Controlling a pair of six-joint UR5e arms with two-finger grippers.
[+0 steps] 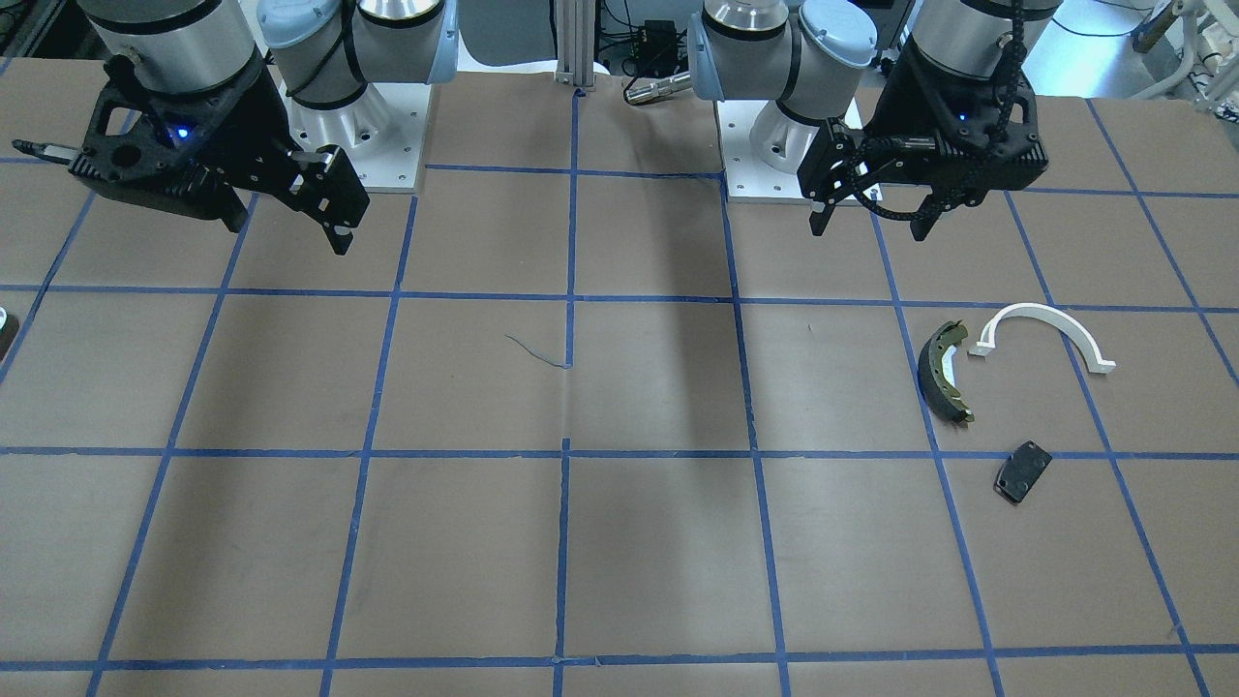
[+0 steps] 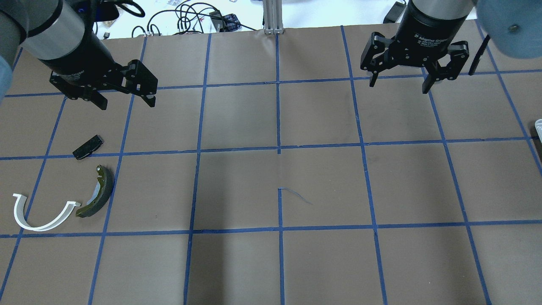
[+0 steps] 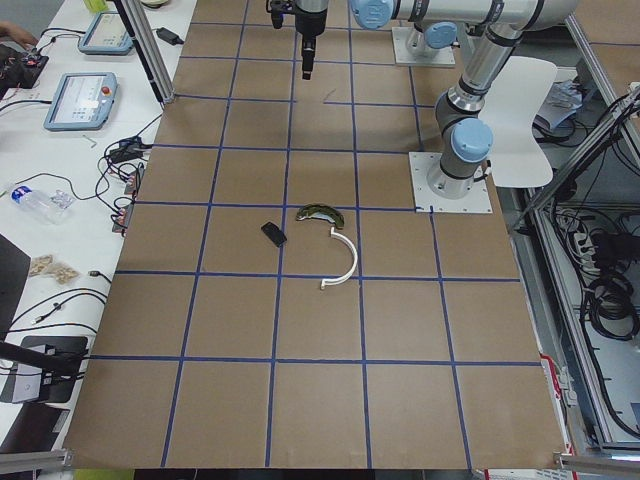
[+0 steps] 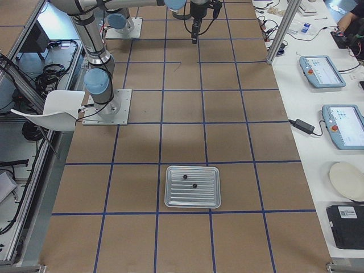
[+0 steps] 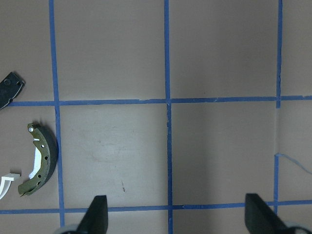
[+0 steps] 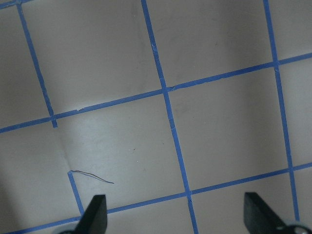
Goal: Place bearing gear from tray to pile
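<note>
A brown table (image 2: pixel 322 186) ruled in blue tape squares, with two robot arms held high above its far half. The left gripper (image 2: pixel 127 103) and the right gripper (image 2: pixel 398 87) both hang with their jaws spread wide and nothing between them. A silver ribbed tray (image 4: pixel 207 196) lies at the table end on the robot's right. Two small dark parts rest in it near each other, one (image 4: pixel 183 177) nearer the robot side and one (image 4: pixel 194 185) closer to the tray's middle. They are too small to tell which is the bearing gear. The pile lies well apart, at the robot's left end: an olive and dark brake shoe (image 2: pixel 103 190), a white arch (image 1: pixel 1036 312) just beside it, and a black plate (image 2: pixel 88 147) nearby. Nothing has been picked yet, so the step in hand is likely the reach to the tray, which best suits the right arm. To do it well, the wrist should come straight down over the chosen part with the jaws on either side of it. It should close only once the part is centred, as so small a piece may slide along the tray's ribs. The other part should be left alone. The carry to the pile spans the whole table and may need a hand-over between arms.
</note>
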